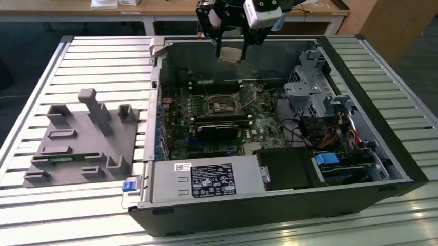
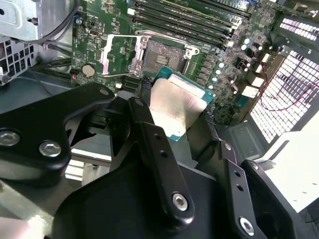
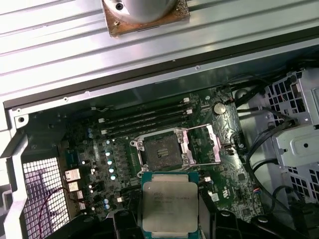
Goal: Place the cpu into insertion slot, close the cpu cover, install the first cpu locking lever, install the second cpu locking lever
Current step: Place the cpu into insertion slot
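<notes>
Reviewing the exterior view from its left, you have a grey moulded fixture [image 1: 82, 138] lying on the slatted metal table [image 1: 102, 56], well apart from the work. Toward the middle of the frame, the open computer case [image 1: 274, 210] lies on its side. The grey power supply box [image 1: 202, 182] sits at its lower left, and the green motherboard [image 1: 198, 110] lies beyond that.

Near the centre of the board, the insertion slot [image 1: 222, 106] has its dark centre exposed. The cpu cover [image 1: 250, 92] is swung open and stands just beside the slot on the exterior view's right. In both wrist views the cover lies folded back off the socket, and long black memory slots [image 2: 189, 20] run alongside.

At the upper middle of the exterior view, your gripper [image 1: 231, 51] hangs above the far part of the case, clamped on the cpu [image 1: 231, 55]. In the second wrist view the black fingers [image 2: 145, 97] press on two opposite edges of the chip, and its pale silver top is plainly visible. The chip is held in the air, apart from the slot and not seated in it.

At the exterior view's right, inside the case, a silver drive cage [image 1: 308, 92] stands above a bundle of cables [image 1: 321, 136] and a blue tab [image 1: 327, 159].
</notes>
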You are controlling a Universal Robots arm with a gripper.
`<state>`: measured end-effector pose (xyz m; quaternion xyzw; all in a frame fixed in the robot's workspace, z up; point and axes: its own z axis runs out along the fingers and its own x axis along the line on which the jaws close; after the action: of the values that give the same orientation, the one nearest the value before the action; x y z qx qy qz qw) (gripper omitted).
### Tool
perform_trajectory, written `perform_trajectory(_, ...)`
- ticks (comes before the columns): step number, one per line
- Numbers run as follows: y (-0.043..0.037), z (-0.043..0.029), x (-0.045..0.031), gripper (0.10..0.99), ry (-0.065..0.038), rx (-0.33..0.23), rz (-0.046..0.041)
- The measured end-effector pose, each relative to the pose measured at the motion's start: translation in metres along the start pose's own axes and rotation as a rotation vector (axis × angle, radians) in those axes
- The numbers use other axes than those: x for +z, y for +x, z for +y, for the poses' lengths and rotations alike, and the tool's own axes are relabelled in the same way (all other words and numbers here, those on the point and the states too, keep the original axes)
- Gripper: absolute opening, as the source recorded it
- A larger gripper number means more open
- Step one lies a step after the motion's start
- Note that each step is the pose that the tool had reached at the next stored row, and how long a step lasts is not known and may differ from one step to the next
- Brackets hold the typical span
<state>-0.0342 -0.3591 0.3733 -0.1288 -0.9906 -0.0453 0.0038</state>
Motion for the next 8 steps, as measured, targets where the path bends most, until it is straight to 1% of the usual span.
perform_trajectory(8,0.0,0.0,0.0002,0.537,0.0,0.002,-0.0002)
